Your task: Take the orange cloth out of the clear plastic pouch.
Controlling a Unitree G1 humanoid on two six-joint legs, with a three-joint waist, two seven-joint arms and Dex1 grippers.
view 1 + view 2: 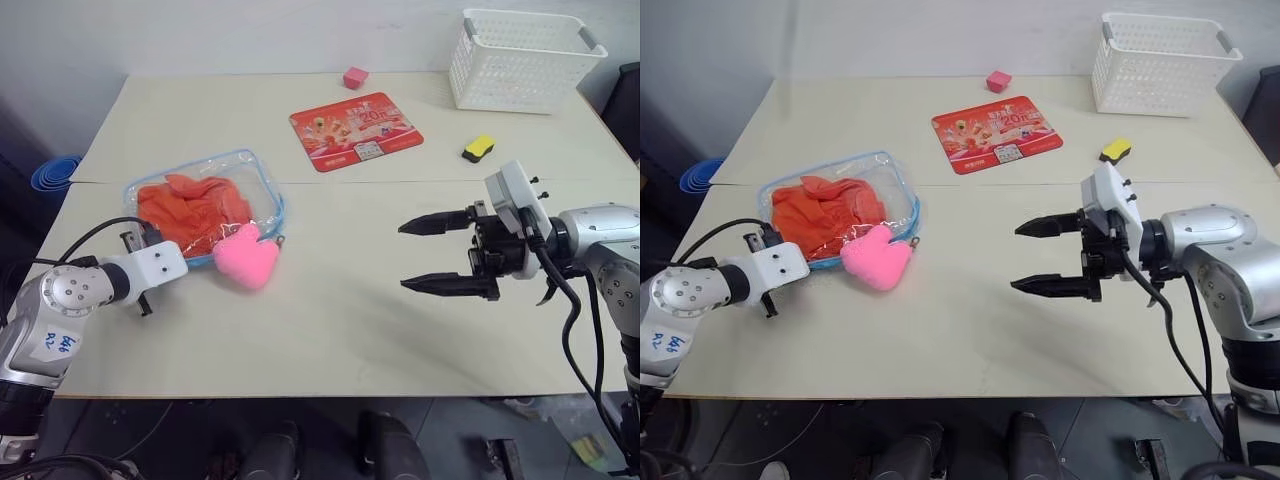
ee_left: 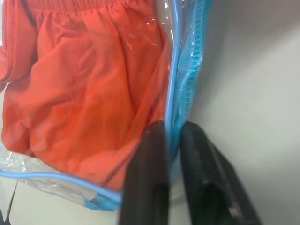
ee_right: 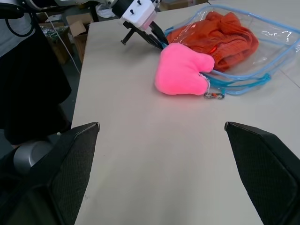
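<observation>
The clear plastic pouch (image 1: 258, 178) with light-blue trim lies on the left of the table. The wrinkled orange cloth (image 1: 190, 210) is inside it. A pink plush charm (image 1: 246, 260) rests against the pouch's near edge. My left gripper (image 2: 172, 129) is at the pouch's near corner, shut on the blue zipper trim (image 2: 187, 70), with the cloth (image 2: 89, 84) just beyond the plastic. My right gripper (image 1: 402, 257) hovers over the table's right half, pointing left toward the pouch, open with nothing between its fingers. The right wrist view looks across at the charm (image 3: 183, 70) and the left gripper (image 3: 159, 41).
A white lattice basket (image 1: 520, 60) stands at the back right. A flat red printed mat (image 1: 355, 130) lies in the middle back, a pink cube (image 1: 355, 77) behind it, and a small yellow-and-black object (image 1: 479, 148) to its right. Blue bowls (image 1: 55, 172) sit off the table's left edge.
</observation>
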